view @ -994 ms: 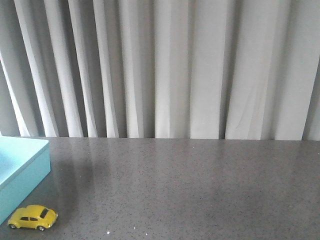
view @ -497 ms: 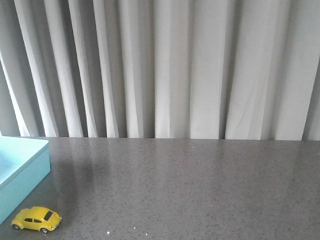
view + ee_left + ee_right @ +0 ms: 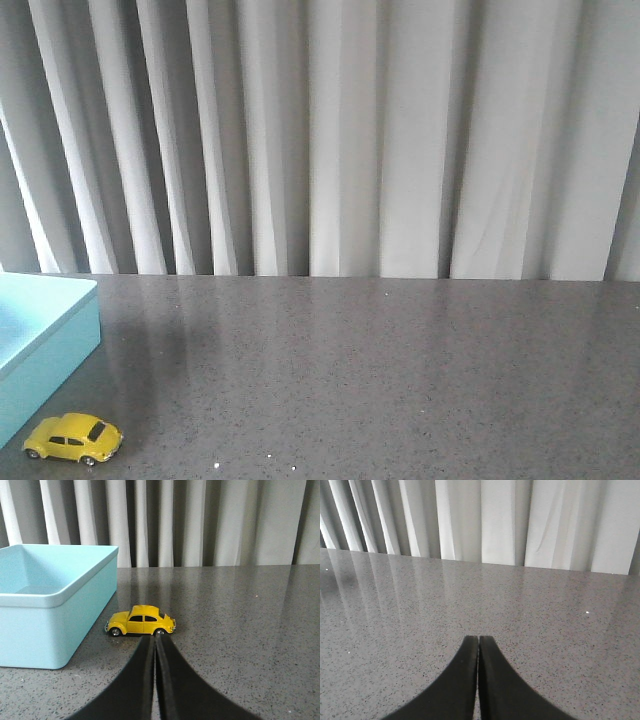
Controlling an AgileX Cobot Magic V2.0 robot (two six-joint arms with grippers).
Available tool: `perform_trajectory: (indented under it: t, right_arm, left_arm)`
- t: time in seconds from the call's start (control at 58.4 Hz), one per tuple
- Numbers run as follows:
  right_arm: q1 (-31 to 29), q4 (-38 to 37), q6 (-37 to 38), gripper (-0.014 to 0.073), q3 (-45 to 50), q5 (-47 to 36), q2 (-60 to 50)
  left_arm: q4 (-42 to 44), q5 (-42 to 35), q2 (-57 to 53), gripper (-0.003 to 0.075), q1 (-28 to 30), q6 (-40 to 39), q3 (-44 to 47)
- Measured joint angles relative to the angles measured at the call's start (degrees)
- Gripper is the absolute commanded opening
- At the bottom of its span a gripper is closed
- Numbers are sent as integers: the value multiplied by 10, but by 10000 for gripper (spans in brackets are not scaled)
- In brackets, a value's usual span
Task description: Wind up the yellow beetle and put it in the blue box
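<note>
**Yellow beetle on the bench beside the blue box, both claws closed and empty**

The small bright yellow toy Beetle car (image 3: 72, 439) stands on its wheels on the dark grey speckled bench (image 3: 400, 380), at the near left of the front view. It sits just beside the long side wall of the large light turquoise-blue rectangular box (image 3: 40, 335), close to it but not touching. The left wrist view shows the car (image 3: 140, 621) side-on, with dark windows and silver-black wheels, and a narrow strip of bench between it and the box (image 3: 50, 625). The box is open at the top, with a paler rim.

The left claw (image 3: 155, 639) has its two black fingers pressed together with nothing between them; their tips are well above the height of the car, and do not touch it. The right claw (image 3: 478, 641) is likewise closed on nothing, over a bare part of the bench (image 3: 545, 630). Pale grey pleated curtains (image 3: 350, 140) hang behind the bench.
</note>
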Motion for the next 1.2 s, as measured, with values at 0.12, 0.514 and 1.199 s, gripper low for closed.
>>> perform_trajectory:
  t: [0.12, 0.514, 1.199]
  right_arm:
    - [0, 0, -1, -7, 0, 0, 0]
    - [0, 0, -1, -7, 0, 0, 0]
    - [0, 0, -1, -7, 0, 0, 0]
  left_arm:
    - [0, 0, 0, -6, 0, 0, 0]
    - [-42, -20, 0, -6, 0, -54, 0]
    - [-44, 17, 0, 174, 0, -139, -88]
